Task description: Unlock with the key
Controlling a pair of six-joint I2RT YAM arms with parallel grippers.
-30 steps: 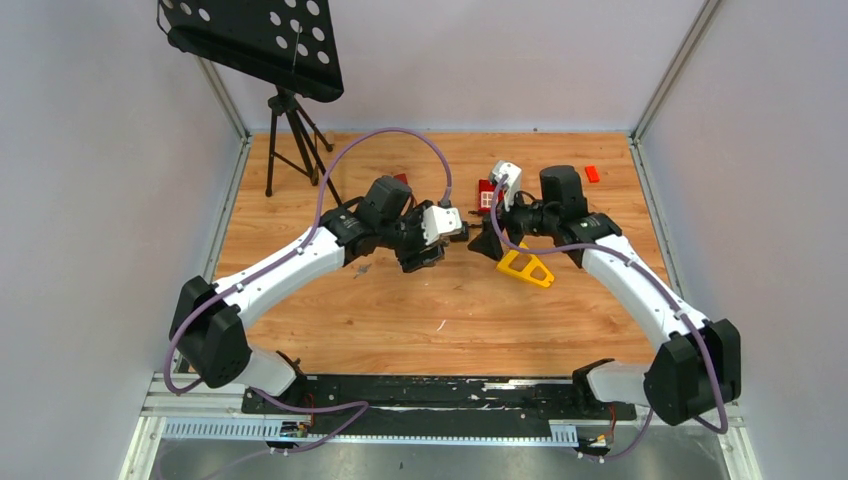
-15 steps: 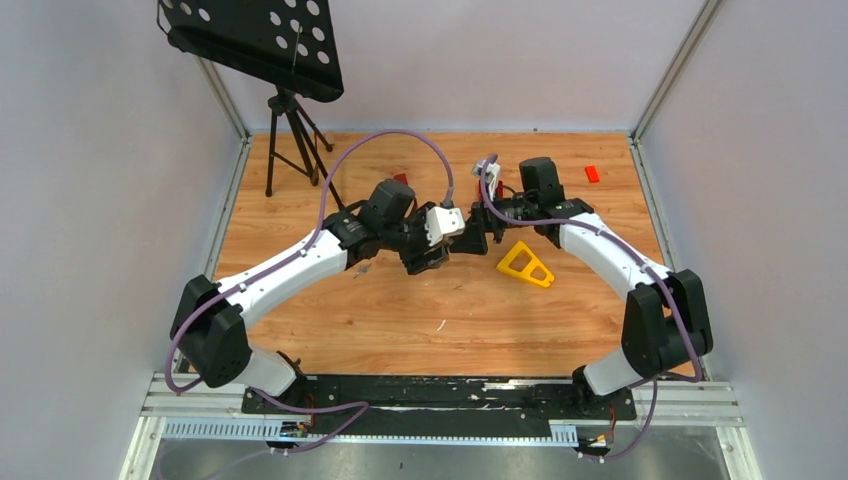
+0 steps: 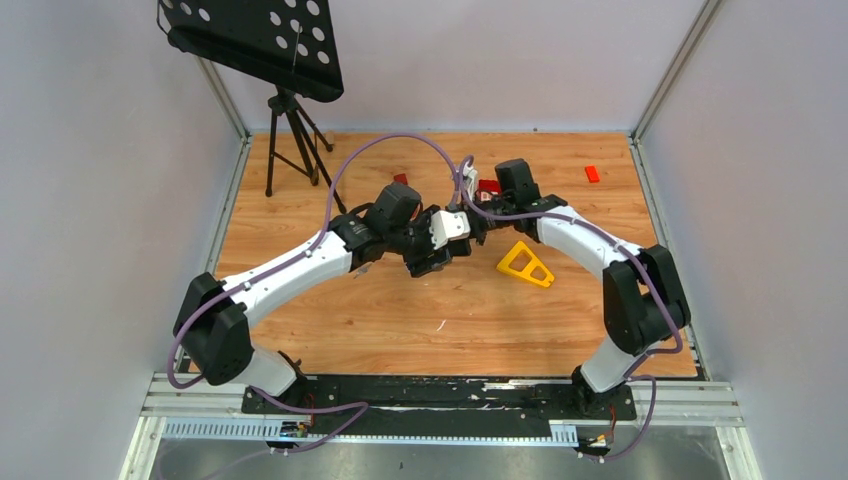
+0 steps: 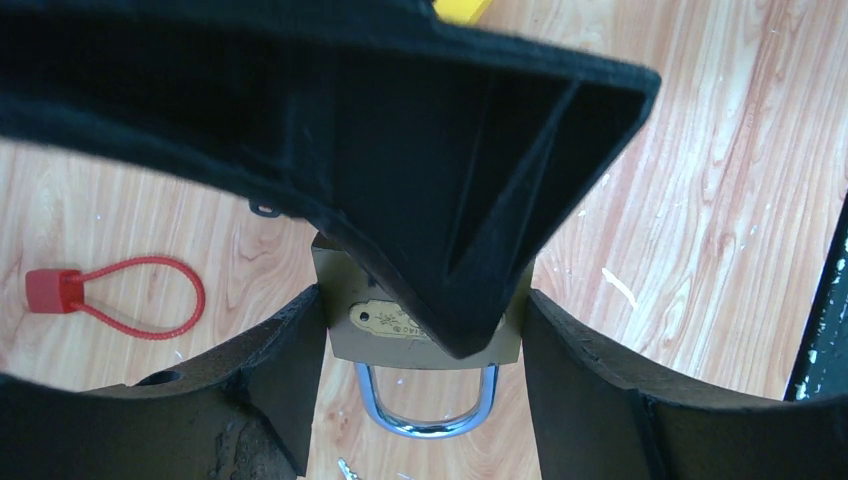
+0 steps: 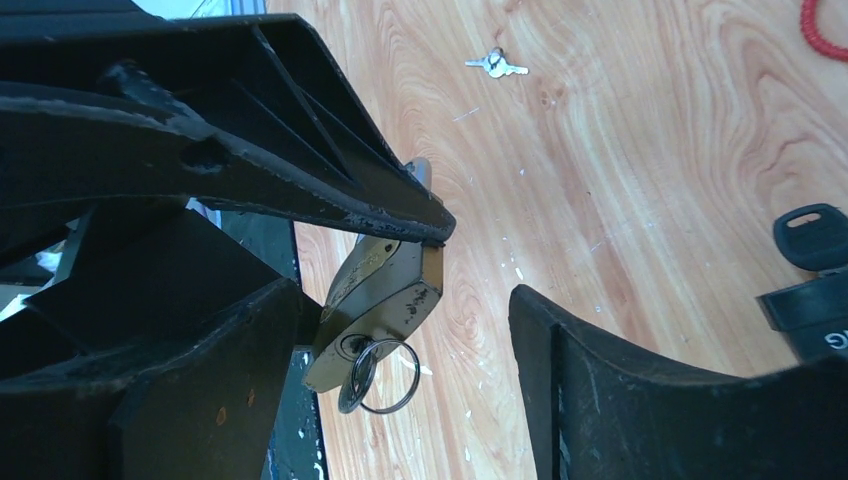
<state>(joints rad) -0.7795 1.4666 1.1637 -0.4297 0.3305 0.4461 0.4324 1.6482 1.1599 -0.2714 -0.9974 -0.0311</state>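
The padlock (image 4: 350,330) is held off the table (image 3: 400,320) near its middle, clamped across its brass body by the left gripper (image 4: 420,345). The left fingers (image 4: 280,370) press on the two narrow sides of the body. The shackle (image 4: 425,430) is seated in the body and points back toward the left wrist. In the right wrist view, a key ring (image 5: 388,375) hangs at the keyway end; the key blade itself cannot be made out.

The left arm (image 3: 290,265) extends forward and inward from its base, with the wrist turned toward the right arm. The right arm (image 3: 590,245) is folded sharply at the elbow, with its forearm reaching left to meet the left gripper.

The right gripper (image 5: 405,300) is spread wide and grips nothing. Its fingers (image 5: 620,400) straddle the keyway end of the padlock. The padlock lies close to one finger and well apart from the other; whether it touches the near finger cannot be told. In the left wrist view, one right finger (image 4: 450,200) crosses in front of the padlock and hides its upper part.

On the table:
- a yellow wedge (image 3: 525,265) just right of the grippers;
- a red cable seal (image 4: 120,298);
- a loose key pair (image 5: 497,64);
- a black-headed key (image 5: 812,232);
- a red block (image 3: 592,173) at the far right;
- a tripod stand (image 3: 285,130) at the far left.
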